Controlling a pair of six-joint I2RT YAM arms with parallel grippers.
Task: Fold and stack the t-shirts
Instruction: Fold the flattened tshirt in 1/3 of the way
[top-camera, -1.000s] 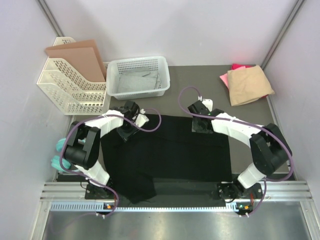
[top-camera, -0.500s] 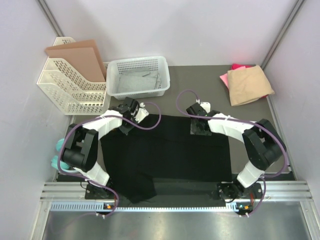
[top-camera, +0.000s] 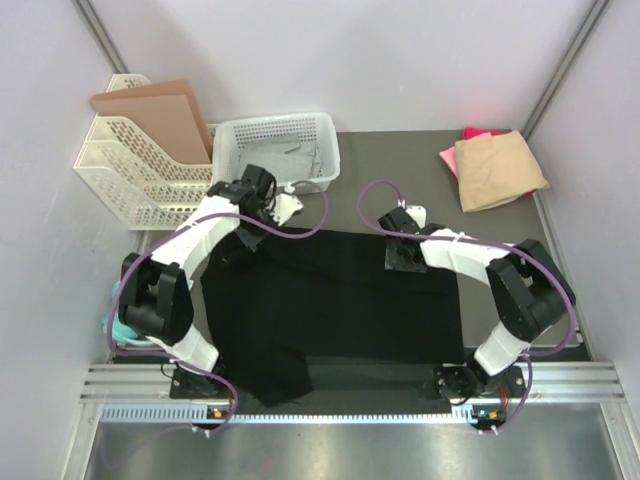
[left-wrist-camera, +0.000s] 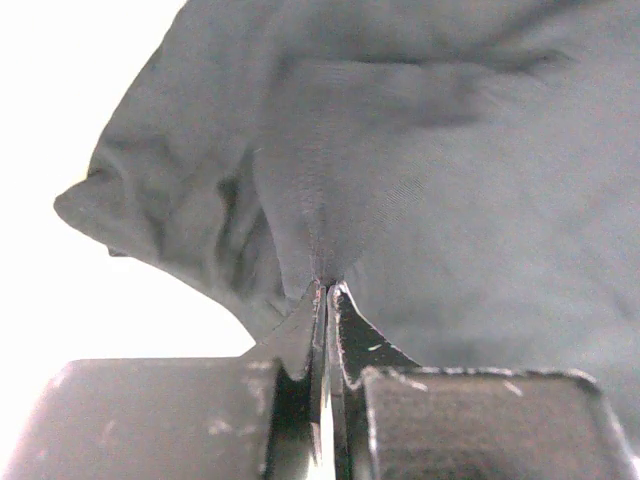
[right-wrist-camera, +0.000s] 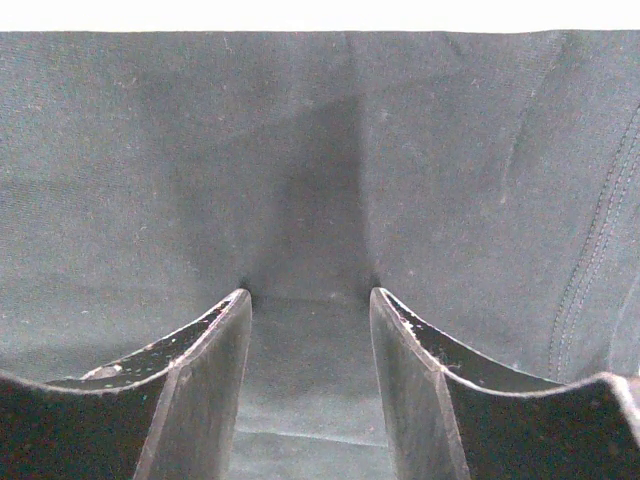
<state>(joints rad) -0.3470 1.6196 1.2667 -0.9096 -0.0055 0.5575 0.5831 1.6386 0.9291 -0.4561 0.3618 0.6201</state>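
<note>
The large black t-shirt (top-camera: 330, 300) lies spread across the middle of the table. My left gripper (top-camera: 252, 220) is at its far left corner. In the left wrist view that gripper (left-wrist-camera: 327, 287) is shut on a pinched fold of the black t-shirt (left-wrist-camera: 420, 180), which hangs bunched from the tips. My right gripper (top-camera: 401, 256) rests on the shirt's far edge. It is open, its fingertips (right-wrist-camera: 225, 320) pressed down onto flat black cloth (right-wrist-camera: 300, 150), with cloth lying between them (right-wrist-camera: 310, 295). The folded tan t-shirt (top-camera: 497, 170) lies on the pink t-shirt (top-camera: 478, 133) at the back right.
A white mesh basket (top-camera: 277, 152) stands just behind the left gripper. A white file rack (top-camera: 130, 180) holding brown cardboard sheets (top-camera: 155, 115) is at the back left. Teal objects (top-camera: 118, 322) sit by the left arm's elbow.
The left gripper has shut on the shirt's far left corner and drawn back toward the basket, lifting the cloth. The right gripper has stayed almost in place on the far edge.
</note>
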